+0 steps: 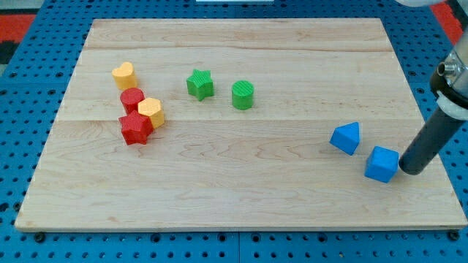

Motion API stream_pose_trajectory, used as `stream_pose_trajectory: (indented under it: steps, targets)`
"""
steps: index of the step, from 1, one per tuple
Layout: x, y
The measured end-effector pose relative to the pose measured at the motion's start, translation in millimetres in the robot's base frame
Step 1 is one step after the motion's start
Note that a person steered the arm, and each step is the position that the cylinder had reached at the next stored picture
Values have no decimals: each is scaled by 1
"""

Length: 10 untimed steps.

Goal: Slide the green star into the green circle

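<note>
The green star (199,84) lies on the wooden board (241,190) left of centre near the view's top. The green circle (243,95) stands just to its right, a small gap between them. My tip (408,171) is far off at the view's right, touching or nearly touching the right side of a blue cube (382,164). The tip is well away from both green blocks.
A blue triangular block (346,137) lies left of the blue cube. At the view's left is a cluster: a yellow heart (124,74), a red circle (132,98), a yellow hexagon (151,111) and a red star (135,128).
</note>
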<state>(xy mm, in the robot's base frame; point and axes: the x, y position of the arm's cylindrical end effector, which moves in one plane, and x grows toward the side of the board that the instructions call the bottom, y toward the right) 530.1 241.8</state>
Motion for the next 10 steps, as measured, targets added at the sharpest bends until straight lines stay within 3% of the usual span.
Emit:
stream_pose_trajectory:
  steps: [1, 4, 5, 7, 8, 9, 10]
  targets:
    - [-35, -14]
    - [-216, -250]
    - [-217, -315]
    - [-182, -316]
    - [-167, -347]
    - [-147, -345]
    - [-144, -276]
